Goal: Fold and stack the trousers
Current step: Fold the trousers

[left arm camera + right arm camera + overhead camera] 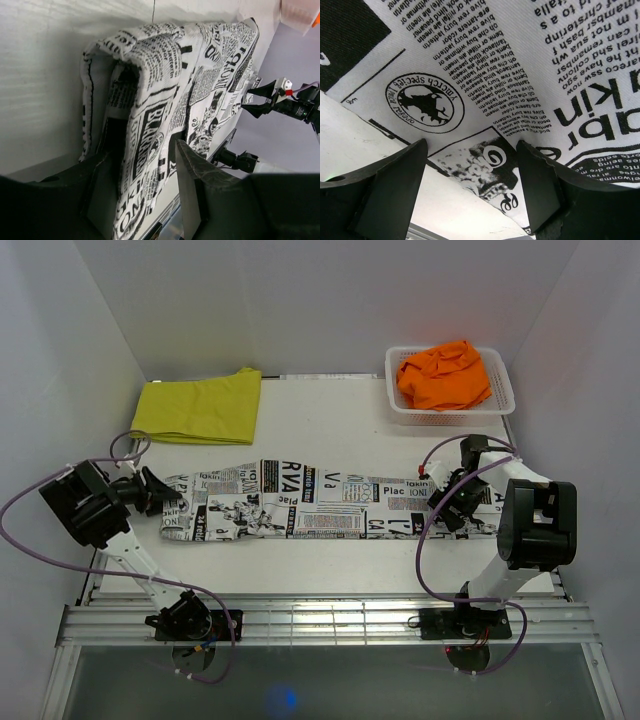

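Note:
The newspaper-print trousers lie stretched flat across the table from left to right. My left gripper is at their left end. In the left wrist view, my left gripper is open, and the bunched hem of the print trousers hangs between its fingers. My right gripper is at the right end. In the right wrist view, my right gripper is open astride the edge of the print cloth. The yellow trousers lie folded at the back left. The orange trousers sit crumpled in the basket.
The white lattice basket stands at the back right of the white table. White walls close in on three sides. A metal rail with both arm bases runs along the near edge.

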`<state>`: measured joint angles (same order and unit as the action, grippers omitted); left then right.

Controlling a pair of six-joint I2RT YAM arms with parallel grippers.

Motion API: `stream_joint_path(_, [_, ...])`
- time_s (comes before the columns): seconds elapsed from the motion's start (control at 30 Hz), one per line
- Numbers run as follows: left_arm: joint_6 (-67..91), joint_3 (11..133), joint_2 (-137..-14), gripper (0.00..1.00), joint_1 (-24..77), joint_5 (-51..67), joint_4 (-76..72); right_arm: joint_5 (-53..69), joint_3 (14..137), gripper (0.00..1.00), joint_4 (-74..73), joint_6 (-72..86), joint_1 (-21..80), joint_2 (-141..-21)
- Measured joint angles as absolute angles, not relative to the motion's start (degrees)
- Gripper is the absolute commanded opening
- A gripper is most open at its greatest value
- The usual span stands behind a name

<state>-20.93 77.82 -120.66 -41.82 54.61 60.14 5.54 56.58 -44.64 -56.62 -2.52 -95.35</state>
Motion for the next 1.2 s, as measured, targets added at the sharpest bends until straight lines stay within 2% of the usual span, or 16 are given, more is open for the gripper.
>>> stream_joint_path(0.27, [-16.8,78.8,-121.2,0.33,-39.9,54.5,56.9,4.6,56.3,0.75,-44.2,-58.5,-2.5,-95.3])
stream_joint_path(0.33, [-16.1,79.4,-121.2,0.22,-39.9,54.4,56.7,4.1,55.8,0.73,-43.6,-58.9,-2.4,-95.1])
stream_joint_path(0.37, [-15.8,79.8,-121.2,0.12,-39.9,54.3,56.7,3.9,55.5,0.73,-43.2,-59.0,-2.3,-95.0])
stream_joint_path(0.4, [-15.7,80.1,-121.2,0.12,-39.9,54.3,56.6,3.8,55.4,0.72,-43.1,-59.0,-2.2,-95.0])
stream_joint_path(0.43, [-15.7,80.9,-121.2,0.02,-39.8,54.3,56.8,3.5,55.1,0.72,-42.9,-59.1,-2.2,-94.9])
stream_joint_path(0.47, [-15.4,81.9,-121.3,0.0,-39.7,54.3,57.0,3.3,54.7,0.72,-42.7,-59.1,-2.1,-94.9])
stream_joint_path(0.73, [-16.0,91.4,-122.3,0.0,-37.5,54.9,60.0,3.2,53.5,0.71,-41.5,-59.2,-2.1,-94.1])
stream_joint_path(0.97, [-16.6,92.1,-126.3,0.0,-37.0,53.3,59.4,3.2,53.5,0.71,-41.6,-59.2,-2.1,-94.1])
stream_joint_path(1.07, [-16.9,90.7,-126.4,0.21,-37.0,52.0,58.3,3.2,53.8,0.72,-41.8,-59.2,-2.1,-94.1])
stream_joint_path(1.1, [-16.8,90.4,-126.4,0.32,-37.1,51.5,57.9,3.2,53.9,0.72,-41.8,-59.2,-2.1,-94.1])
stream_joint_path(1.2, [-16.3,90.2,-126.4,0.44,-37.3,48.7,56.9,3.2,54.3,0.72,-42.0,-59.2,-2.1,-94.0])
